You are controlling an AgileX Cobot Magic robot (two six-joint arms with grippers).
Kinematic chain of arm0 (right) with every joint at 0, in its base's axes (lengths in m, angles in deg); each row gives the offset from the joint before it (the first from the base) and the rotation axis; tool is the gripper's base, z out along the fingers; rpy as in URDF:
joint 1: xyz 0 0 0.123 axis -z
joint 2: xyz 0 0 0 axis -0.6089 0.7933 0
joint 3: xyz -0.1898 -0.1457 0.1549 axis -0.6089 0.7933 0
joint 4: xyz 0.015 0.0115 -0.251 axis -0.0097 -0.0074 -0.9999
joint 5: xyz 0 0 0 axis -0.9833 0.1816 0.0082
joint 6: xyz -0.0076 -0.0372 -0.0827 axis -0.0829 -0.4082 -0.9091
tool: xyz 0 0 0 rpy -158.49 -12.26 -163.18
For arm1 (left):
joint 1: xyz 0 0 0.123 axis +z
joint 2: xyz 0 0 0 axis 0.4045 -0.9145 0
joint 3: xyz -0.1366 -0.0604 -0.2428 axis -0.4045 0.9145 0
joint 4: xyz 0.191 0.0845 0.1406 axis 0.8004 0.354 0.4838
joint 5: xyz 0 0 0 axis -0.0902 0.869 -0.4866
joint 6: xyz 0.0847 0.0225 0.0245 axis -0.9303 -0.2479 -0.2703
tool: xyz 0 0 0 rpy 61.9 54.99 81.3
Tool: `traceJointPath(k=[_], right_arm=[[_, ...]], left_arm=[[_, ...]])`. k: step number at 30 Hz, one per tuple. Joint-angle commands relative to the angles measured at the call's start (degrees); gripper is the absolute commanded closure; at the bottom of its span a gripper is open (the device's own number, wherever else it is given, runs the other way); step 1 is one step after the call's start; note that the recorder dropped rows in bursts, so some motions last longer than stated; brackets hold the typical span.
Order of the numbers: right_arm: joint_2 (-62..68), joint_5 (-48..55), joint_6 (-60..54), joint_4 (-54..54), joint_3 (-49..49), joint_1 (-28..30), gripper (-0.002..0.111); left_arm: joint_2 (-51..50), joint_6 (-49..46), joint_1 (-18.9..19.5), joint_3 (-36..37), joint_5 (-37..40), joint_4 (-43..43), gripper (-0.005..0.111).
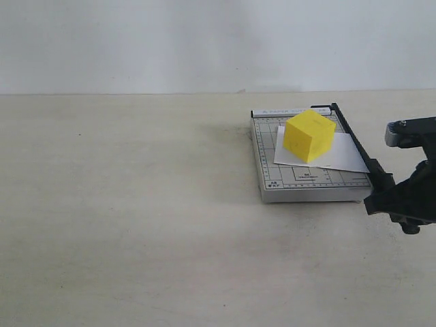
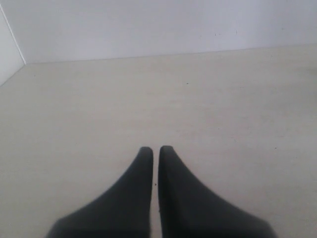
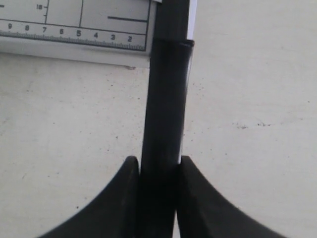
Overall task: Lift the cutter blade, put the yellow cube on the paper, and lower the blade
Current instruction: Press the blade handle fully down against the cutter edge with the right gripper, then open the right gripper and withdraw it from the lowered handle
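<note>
Judging by its build, the long thin black cutter blade [image 1: 354, 139] with the thick rounded handle is taken to be stiff and light, swinging only about its hinge on the small grey gridded trimmer base [image 1: 300, 185]; the handle end is best gripped. It appears lowered along the trimmer's edge, beside the solid yellow cube [image 1: 310, 136] set on the small white paper sheet [image 1: 344, 159]. The handle is pinched by the right pincer [image 3: 157, 164]. The left pincer [image 2: 155, 149] is pressed together, empty, above the pale worktop [image 1: 136, 204].
</note>
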Motion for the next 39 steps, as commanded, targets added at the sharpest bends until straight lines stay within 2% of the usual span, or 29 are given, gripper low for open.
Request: traceJointPath(k=[1, 6, 8, 14, 16, 28, 32, 37, 39], right_arm=[[0.8, -3.7, -1.9, -1.0, 0.4, -0.2, 0.108], [-0.4, -4.2, -2.0, -1.0, 0.4, -0.2, 0.107], [-0.4, -4.2, -1.9, -1.0, 0.4, -0.2, 0.101], [-0.4, -4.9, -1.7, -1.0, 0.4, -0.2, 0.054], [-0.6, -5.6, -1.1, -1.0, 0.3, -0.2, 0.045], [-13.0, -3.8, -1.0, -0.5, -7.5, -0.2, 0.049], [-21.6, -4.5, -0.9, 0.8, -7.0, -0.3, 0.072], [-37.8, -9.4, -0.9, 4.4, -0.6, -0.3, 0.105], [-45.0, -10.0, -0.9, 5.2, 2.7, -0.3, 0.108]], left_arm=[[0.0, 0.5, 0.2, 0.2, -0.2, 0.1, 0.102], [0.0, 0.5, 0.2, 0.2, -0.2, 0.1, 0.102], [0.0, 0.5, 0.2, 0.2, -0.2, 0.1, 0.102], [0.0, 0.5, 0.2, 0.2, -0.2, 0.1, 0.102], [0.0, 0.5, 0.2, 0.2, -0.2, 0.1, 0.102], [0.0, 0.5, 0.2, 0.2, -0.2, 0.1, 0.102], [0.0, 0.5, 0.2, 0.2, -0.2, 0.1, 0.102], [0.0, 0.5, 0.2, 0.2, -0.2, 0.1, 0.102], [0.0, 0.5, 0.2, 0.2, -0.2, 0.1, 0.102]])
